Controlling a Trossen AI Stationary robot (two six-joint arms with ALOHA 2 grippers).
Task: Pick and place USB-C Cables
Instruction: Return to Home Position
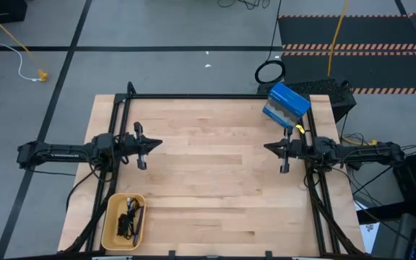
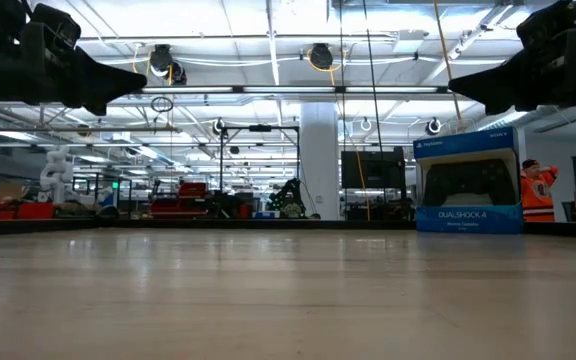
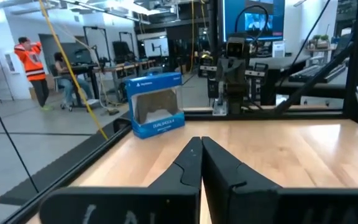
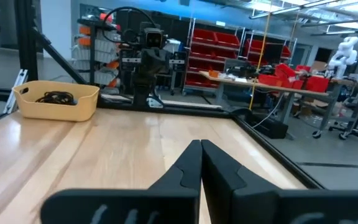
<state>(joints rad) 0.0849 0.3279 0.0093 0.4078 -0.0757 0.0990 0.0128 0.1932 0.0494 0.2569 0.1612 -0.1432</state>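
Starting with the high view, the USB-C cables lay as a dark tangle inside the yellow bin by the table's left edge. The left gripper hung over bare wood, well apart from the bin. The right gripper faced it across the table, near a blue box.

From the low view, the 2 grippers hung high above the tabletop, and no cable showed.

Past the left wrist, that arm's fingers were pressed together on nothing.

Past the right wrist, its fingers were likewise pressed together and empty, with bin and cables far across the table.

The bundles looked light, soft and floppy, and likely to snag one another. I judged a pinch across a bundle's middle the surest hold.
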